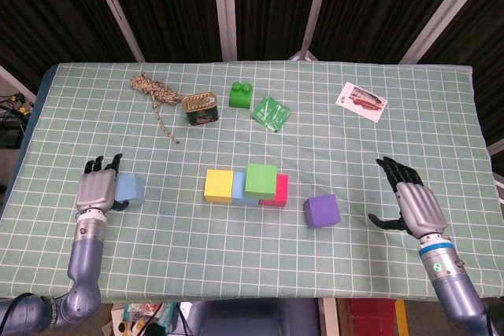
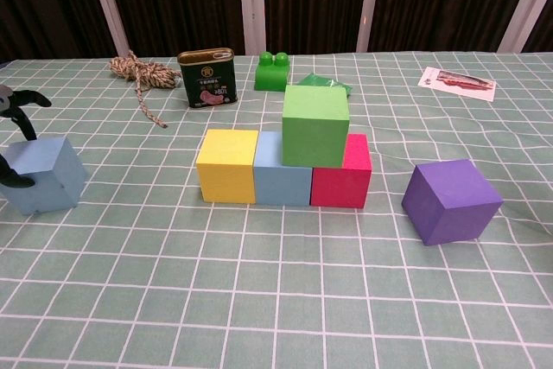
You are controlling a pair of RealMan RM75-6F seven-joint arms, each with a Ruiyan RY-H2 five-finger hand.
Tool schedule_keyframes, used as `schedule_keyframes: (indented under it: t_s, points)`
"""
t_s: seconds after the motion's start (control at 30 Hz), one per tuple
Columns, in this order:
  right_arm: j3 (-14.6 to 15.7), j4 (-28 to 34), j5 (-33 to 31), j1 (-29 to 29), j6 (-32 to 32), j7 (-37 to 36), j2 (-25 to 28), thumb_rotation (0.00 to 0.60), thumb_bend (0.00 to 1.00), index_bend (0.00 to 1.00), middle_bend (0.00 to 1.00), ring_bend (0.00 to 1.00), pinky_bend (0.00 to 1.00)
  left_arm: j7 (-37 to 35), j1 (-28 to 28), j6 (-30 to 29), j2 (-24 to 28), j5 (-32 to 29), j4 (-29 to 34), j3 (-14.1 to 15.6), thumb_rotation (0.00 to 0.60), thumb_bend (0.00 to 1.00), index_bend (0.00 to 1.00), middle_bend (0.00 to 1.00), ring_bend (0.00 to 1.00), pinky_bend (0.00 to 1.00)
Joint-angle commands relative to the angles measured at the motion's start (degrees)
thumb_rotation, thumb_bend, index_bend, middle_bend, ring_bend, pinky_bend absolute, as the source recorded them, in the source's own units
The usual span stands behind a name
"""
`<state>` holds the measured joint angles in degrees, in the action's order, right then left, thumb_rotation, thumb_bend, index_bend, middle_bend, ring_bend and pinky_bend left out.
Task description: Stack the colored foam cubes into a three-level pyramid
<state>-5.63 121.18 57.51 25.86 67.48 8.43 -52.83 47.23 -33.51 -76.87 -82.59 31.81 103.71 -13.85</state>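
Observation:
A yellow cube (image 2: pixel 227 166), a blue cube (image 2: pixel 282 172) and a red cube (image 2: pixel 343 172) stand in a row at the table's middle. On top sits a green cube (image 2: pixel 315 125), over the blue and red ones. A purple cube (image 2: pixel 451 200) lies alone to their right, turned askew. At the far left rests a light blue cube (image 1: pixel 131 189). My left hand (image 1: pixel 98 188) is right beside it, fingers spread past its far side and thumb at its near side. My right hand (image 1: pixel 413 205) hovers open, well to the right of the purple cube (image 1: pixel 321 211).
Along the far side lie a coil of rope (image 1: pixel 153 92), a tin can (image 1: pixel 201 108), a green toy brick (image 1: pixel 241 95), a green packet (image 1: pixel 270 112) and a printed card (image 1: pixel 361 101).

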Motion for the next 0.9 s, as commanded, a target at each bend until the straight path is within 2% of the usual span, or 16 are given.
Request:
schedule_keyframes:
  t_s: [0.03,0.43,0.7,0.9]
  points:
    - [0.0,0.0,-0.1,0.0,-0.1,0.3,-0.1,0.6,0.24,0.0,0.0,0.0,0.0,-0.2,0.0,0.1,0.2,0.1,0.0,0.1,0.6,0.27,0.07,0.27,0.03,0.06]
    - [-0.2,0.1,0.1,-0.4,0.2,1.8,-0.9,0.6,0.24,0.0,0.0,0.0,0.0,-0.9,-0.5,0.7,0.7,-0.2,-0.6,1.0,0.6,0.29,0.07,0.36,0.03,0.06]
    - [-0.4,0.4,0.6,-0.8,0.2,2.0,-1.0,0.6,0.24,0.0,0.0,0.0,0.0,-1.9,-0.7,1.2,0.6,1.2,-0.8,1.8,0.6,0.31,0.08,0.36,0.04,0.06]
    - [-0.6,0.5,0.7,-1.0,0.2,2.0,-1.0,0.6,0.24,0.0,0.0,0.0,0.0,-2.3,-1.1,0.8,2.4,5.0,1.9,2.4,0.6,0.31,0.08,0.36,0.04,0.06]
